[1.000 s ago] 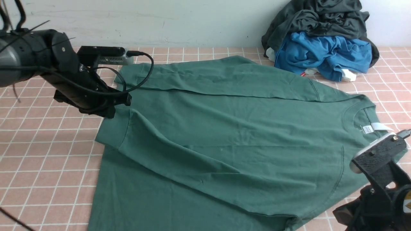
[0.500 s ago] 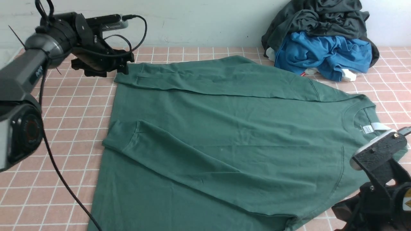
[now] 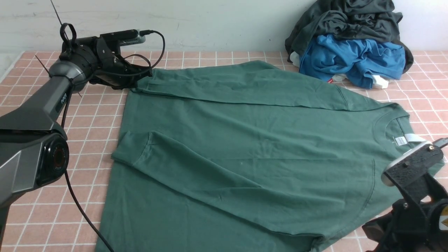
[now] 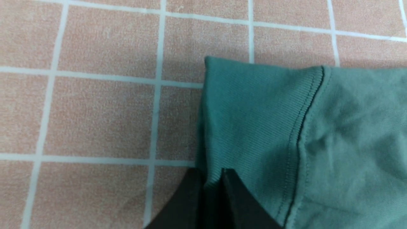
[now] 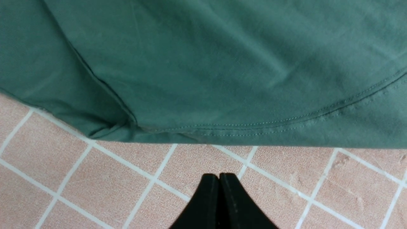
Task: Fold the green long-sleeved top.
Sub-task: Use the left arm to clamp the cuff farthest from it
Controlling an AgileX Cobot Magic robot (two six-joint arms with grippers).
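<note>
The green long-sleeved top (image 3: 252,140) lies spread on the pink tiled table, with its collar and white label (image 3: 402,140) to the right. Its near sleeve is folded across the body, cuff (image 3: 131,150) at the left. The far sleeve (image 3: 227,84) lies along the far edge. My left gripper (image 3: 134,82) is at that sleeve's end, shut on the ribbed cuff (image 4: 254,105), which sits between the jaws of the left gripper (image 4: 211,173). My right gripper (image 5: 218,175) is shut and empty above bare tiles, just off the top's edge (image 5: 203,63).
A pile of a dark grey-black garment (image 3: 350,17) and a bright blue garment (image 3: 353,57) sits at the far right against the wall. The table's left edge (image 3: 7,70) is near my left arm. My right arm's wrist mount (image 3: 413,175) stands at the near right.
My left arm has left the near sleeve's cuff, moved to the far side and come down on the far sleeve's cuff. The right arm has not moved.
</note>
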